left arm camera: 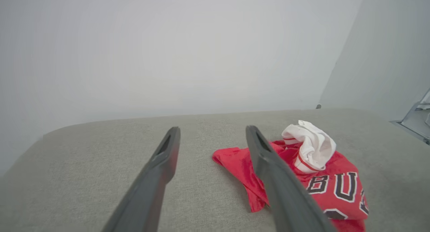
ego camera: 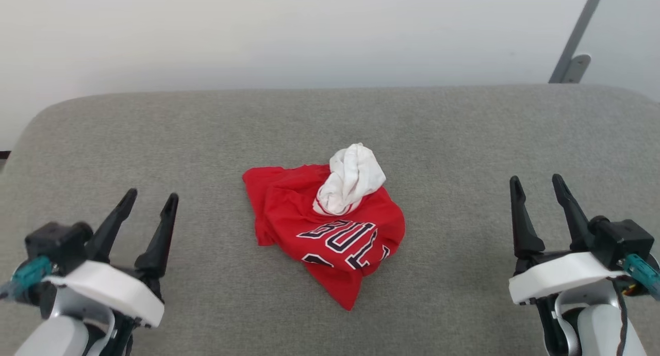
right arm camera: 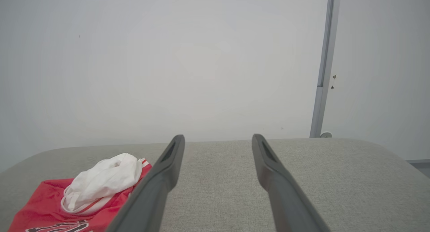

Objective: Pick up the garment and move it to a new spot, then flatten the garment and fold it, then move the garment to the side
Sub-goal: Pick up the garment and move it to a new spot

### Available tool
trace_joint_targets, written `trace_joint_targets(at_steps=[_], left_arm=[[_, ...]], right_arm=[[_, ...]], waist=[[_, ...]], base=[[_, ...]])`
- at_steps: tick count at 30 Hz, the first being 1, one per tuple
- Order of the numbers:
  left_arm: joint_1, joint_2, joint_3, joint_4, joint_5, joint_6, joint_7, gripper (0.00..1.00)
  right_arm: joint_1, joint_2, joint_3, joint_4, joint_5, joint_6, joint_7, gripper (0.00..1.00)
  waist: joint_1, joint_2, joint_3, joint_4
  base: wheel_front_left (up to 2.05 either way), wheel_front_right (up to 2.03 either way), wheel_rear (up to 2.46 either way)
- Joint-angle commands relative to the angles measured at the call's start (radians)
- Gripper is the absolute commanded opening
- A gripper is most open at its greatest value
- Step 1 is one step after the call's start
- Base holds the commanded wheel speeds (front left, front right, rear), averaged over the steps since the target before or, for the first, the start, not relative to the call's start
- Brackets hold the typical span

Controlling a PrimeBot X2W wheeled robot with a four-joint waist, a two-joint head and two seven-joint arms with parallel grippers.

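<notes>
The garment (ego camera: 330,227) lies crumpled in the middle of the grey cushioned surface: red cloth with black white-outlined letters and a bunched white sleeve on top. It also shows at the right of the left wrist view (left arm camera: 336,188) and at the lower left of the right wrist view (right arm camera: 50,205). My left gripper (ego camera: 150,197) hovers open at the lower left, well apart from the garment. At the lower right my right gripper (ego camera: 536,181) is open too, also clear of it. Both hold nothing.
The grey surface (ego camera: 464,134) has rounded far corners and ends at a pale wall. A grey metal post (ego camera: 577,36) with a bracket stands behind the far right corner. Bare cushion spreads left and right of the garment.
</notes>
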Motion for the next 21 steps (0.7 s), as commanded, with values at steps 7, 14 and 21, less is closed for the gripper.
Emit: trace_joint_targets(at_steps=[7,14,21], left_arm=[[0.097,-0.027,0.039,0.026,0.012,0.014,-0.079,1.0],[0.166,-0.069,0.105,0.027,0.043,0.016,-0.098,1.0],[0.261,-0.17,0.245,-0.013,0.151,-0.021,-0.099,1.0]], right_arm=[[0.041,0.0,-0.01,-0.016,-0.003,0.0,0.014,1.0],[0.065,0.0,-0.01,-0.022,0.004,0.0,0.005,1.0],[0.093,0.0,-0.012,-0.02,0.009,0.0,-0.003,1.0]], waist=[[0.0,-0.0001,-0.032,0.035],[0.0,-0.0001,-0.049,0.042],[0.0,-0.0001,-0.061,0.04]], base=[[0.0,0.0,0.0],[0.0,0.0,0.0],[0.0,0.0,0.0]])
